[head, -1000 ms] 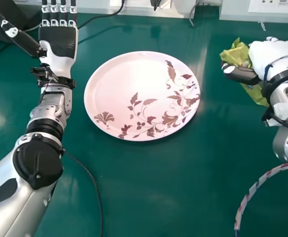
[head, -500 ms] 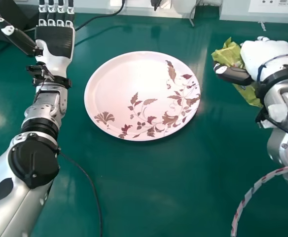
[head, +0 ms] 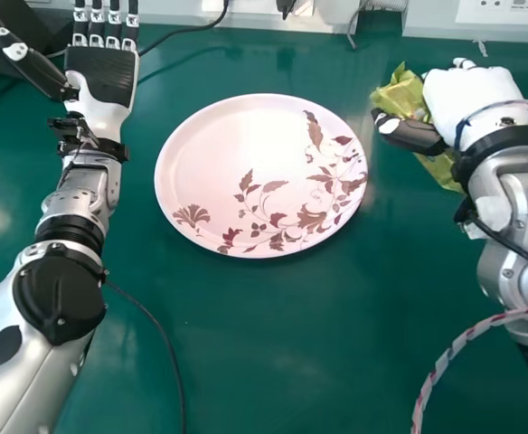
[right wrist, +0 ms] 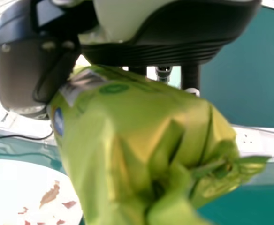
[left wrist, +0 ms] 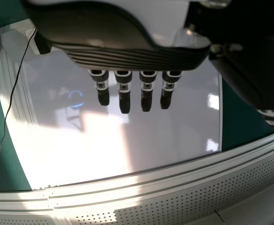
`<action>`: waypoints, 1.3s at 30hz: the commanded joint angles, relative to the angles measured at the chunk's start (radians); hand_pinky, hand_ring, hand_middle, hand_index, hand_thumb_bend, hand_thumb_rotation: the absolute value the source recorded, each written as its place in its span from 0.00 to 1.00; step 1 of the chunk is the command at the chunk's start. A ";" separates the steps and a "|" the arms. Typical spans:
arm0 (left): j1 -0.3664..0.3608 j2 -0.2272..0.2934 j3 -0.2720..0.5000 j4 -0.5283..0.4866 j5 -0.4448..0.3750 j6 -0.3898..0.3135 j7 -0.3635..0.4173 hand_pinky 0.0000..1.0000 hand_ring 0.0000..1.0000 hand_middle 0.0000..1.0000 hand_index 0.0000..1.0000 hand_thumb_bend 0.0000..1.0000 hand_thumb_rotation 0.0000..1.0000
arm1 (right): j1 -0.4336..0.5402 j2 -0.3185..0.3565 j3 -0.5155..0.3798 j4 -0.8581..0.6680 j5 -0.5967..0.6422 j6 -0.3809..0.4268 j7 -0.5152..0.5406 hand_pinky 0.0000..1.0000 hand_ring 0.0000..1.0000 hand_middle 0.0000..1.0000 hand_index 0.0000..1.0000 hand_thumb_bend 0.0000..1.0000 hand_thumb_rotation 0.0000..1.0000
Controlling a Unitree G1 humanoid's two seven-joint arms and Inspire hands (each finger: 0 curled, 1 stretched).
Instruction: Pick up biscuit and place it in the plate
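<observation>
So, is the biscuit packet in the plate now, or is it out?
Out: the green biscuit packet is held by the right hand, to the right of the flower-patterned plate.

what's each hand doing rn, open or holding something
Left hand: open, fingers straight, holding nothing.
Right hand: closed on the green biscuit packet.

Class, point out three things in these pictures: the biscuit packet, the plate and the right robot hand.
Packet (right wrist: 141, 136): right wrist view, on the side of its green wrapper.
Plate (head: 219, 154): head view, on its bare inner surface.
Right robot hand (head: 472, 104): head view, on its white back.
</observation>
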 commanded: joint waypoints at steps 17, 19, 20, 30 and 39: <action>-0.003 0.020 -0.036 -0.003 0.031 -0.066 0.052 1.00 0.93 0.98 1.00 1.00 0.53 | 0.005 0.060 0.001 0.021 -0.003 -0.069 -0.125 0.10 0.16 0.23 0.49 0.49 0.05; -0.003 0.023 -0.037 -0.002 0.030 -0.060 0.054 0.98 0.92 0.97 1.00 1.00 0.55 | 0.004 0.063 0.001 0.024 0.002 -0.079 -0.138 0.10 0.16 0.23 0.49 0.49 0.05; -0.003 0.024 -0.037 -0.001 0.029 -0.060 0.057 0.98 0.92 0.97 1.00 1.00 0.55 | 0.002 0.066 0.001 0.025 0.004 -0.082 -0.142 0.10 0.16 0.23 0.49 0.49 0.05; -0.003 0.023 -0.056 -0.002 0.045 -0.086 0.079 0.98 0.92 0.97 1.00 1.00 0.55 | -0.009 0.104 0.009 0.035 0.002 -0.101 -0.193 0.09 0.15 0.23 0.49 0.49 0.05; -0.002 0.016 -0.071 -0.004 0.065 -0.114 0.112 0.94 0.90 0.96 1.00 1.00 0.58 | -0.020 0.135 0.020 0.071 0.024 -0.139 -0.266 0.09 0.15 0.24 0.49 0.49 0.05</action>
